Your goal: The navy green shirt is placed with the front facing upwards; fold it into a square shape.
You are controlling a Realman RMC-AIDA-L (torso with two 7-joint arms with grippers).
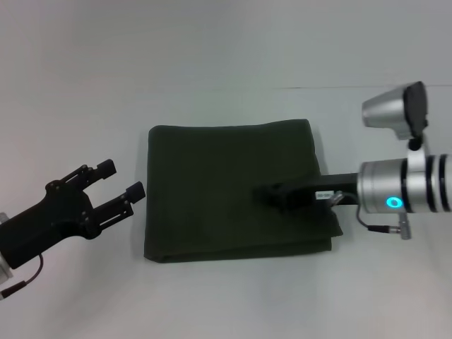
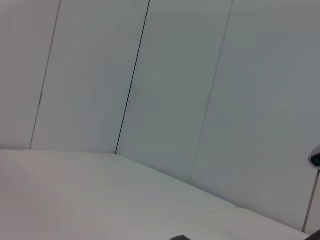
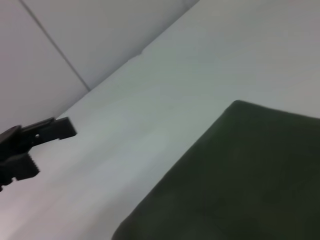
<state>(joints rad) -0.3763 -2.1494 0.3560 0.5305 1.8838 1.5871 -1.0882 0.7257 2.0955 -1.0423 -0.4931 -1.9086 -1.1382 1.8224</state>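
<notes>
The navy green shirt [image 1: 226, 191] lies folded into a rough square in the middle of the white table [image 1: 78, 296], plain green side up, with no lettering showing. My right gripper [image 1: 274, 195] reaches in from the right and sits low over the shirt's right half, dark against the cloth. My left gripper [image 1: 121, 180] hovers just off the shirt's left edge, open and holding nothing. In the right wrist view the shirt [image 3: 245, 185] fills the near corner, and the left gripper [image 3: 35, 142] shows beyond it.
A pale panelled wall [image 2: 165, 80] stands behind the table. The right arm's silver wrist and camera housing [image 1: 395, 109] hang over the table's right side. Bare tabletop surrounds the shirt on all sides.
</notes>
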